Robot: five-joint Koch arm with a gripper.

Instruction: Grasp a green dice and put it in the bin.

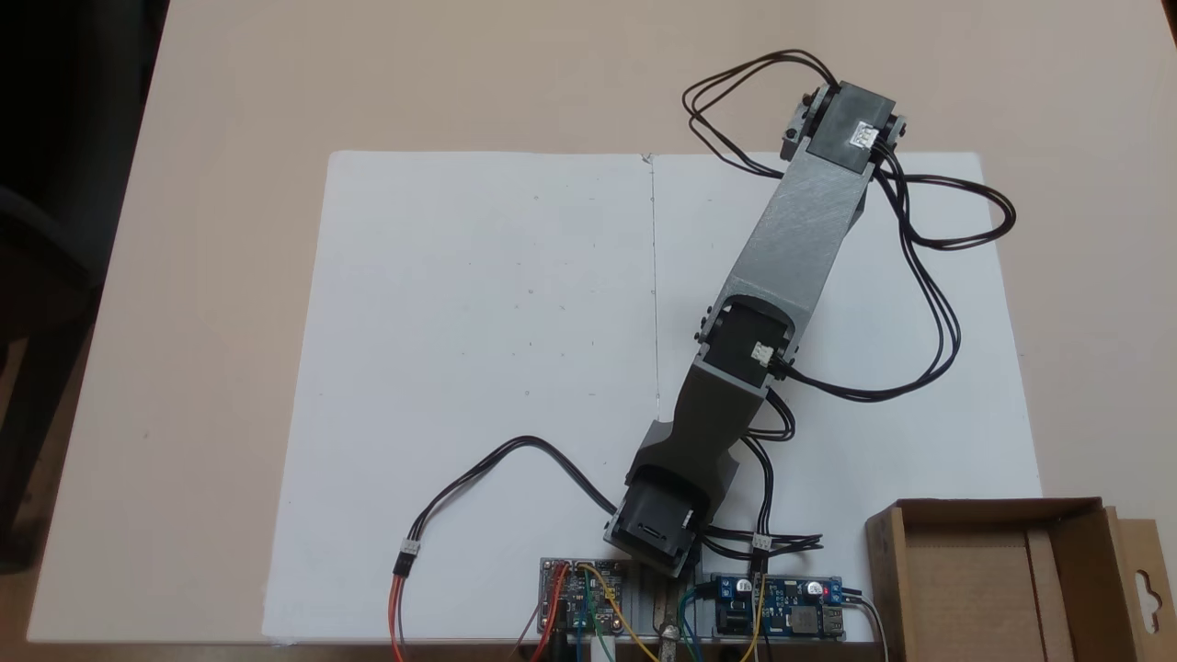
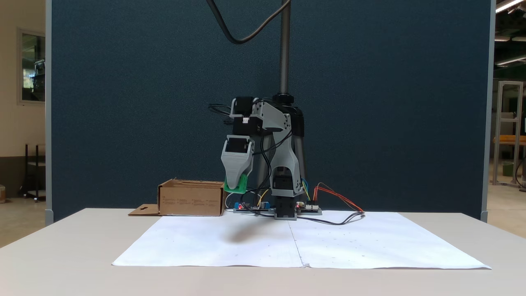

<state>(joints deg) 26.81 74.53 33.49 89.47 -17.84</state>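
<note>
Your gripper [image 2: 235, 186] is clamping the green dice [image 2: 237, 183] between its jaws, hanging it in the air well above the white paper [image 2: 213, 242]; the cube is showing on both sides of the grey finger, so the grip looks firm. You are carrying it high, probably so that it clears the wall of the bin [image 2: 191, 199]. In this fixed view the dice is sitting just beside the bin's right edge, not yet over it. From above, the arm [image 1: 791, 239] is reaching out over the paper while the bin [image 1: 883, 570] is waiting near the base, beside the circuit boards [image 1: 777, 607]. A swing back toward the bin should come next.
</note>
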